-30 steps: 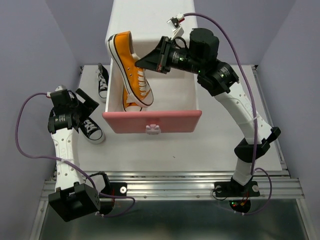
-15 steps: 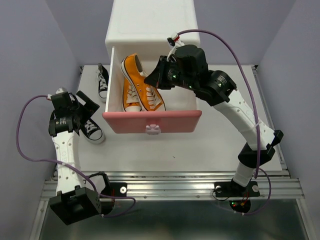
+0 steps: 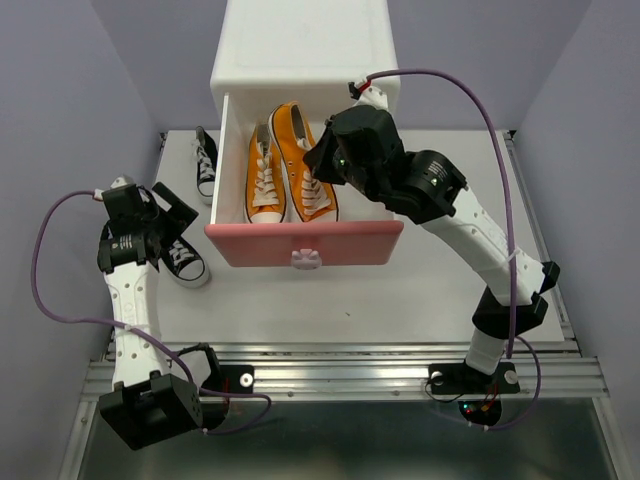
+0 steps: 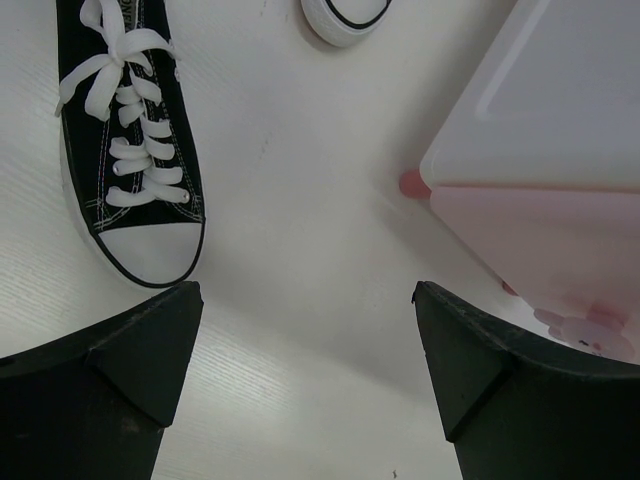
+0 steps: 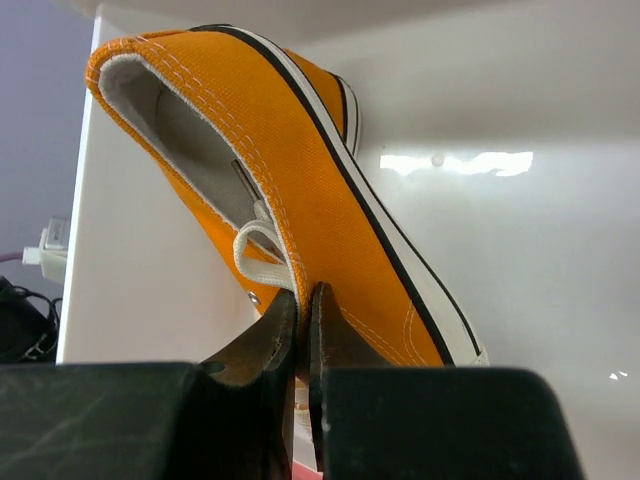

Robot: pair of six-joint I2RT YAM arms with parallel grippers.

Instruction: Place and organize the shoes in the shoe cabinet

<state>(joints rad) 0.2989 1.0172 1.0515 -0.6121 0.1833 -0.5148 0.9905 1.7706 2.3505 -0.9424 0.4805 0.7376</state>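
Right gripper [image 5: 300, 322] pinches the orange shoe [image 5: 330, 200] inside the open drawer [image 3: 305, 243], beside its mate [image 3: 264, 185]; your left gripper [image 4: 305, 292] gapes wide over the black shoes [image 4: 130, 150] at the table's [image 3: 450, 290] left edge. You're roughly halfway: black pair not yet stowed.

A white table [image 3: 430, 290] carries a white shoe cabinet [image 3: 300, 40], set at the far middle on small pink feet, its pink drawer [image 3: 304, 243] pulled out toward the near edge. To the cabinet's left, two shoes rest sole-down: the far black sneaker [image 3: 206, 160] just beside its wall, the near black sneaker [image 3: 188, 265] by the drawer front.
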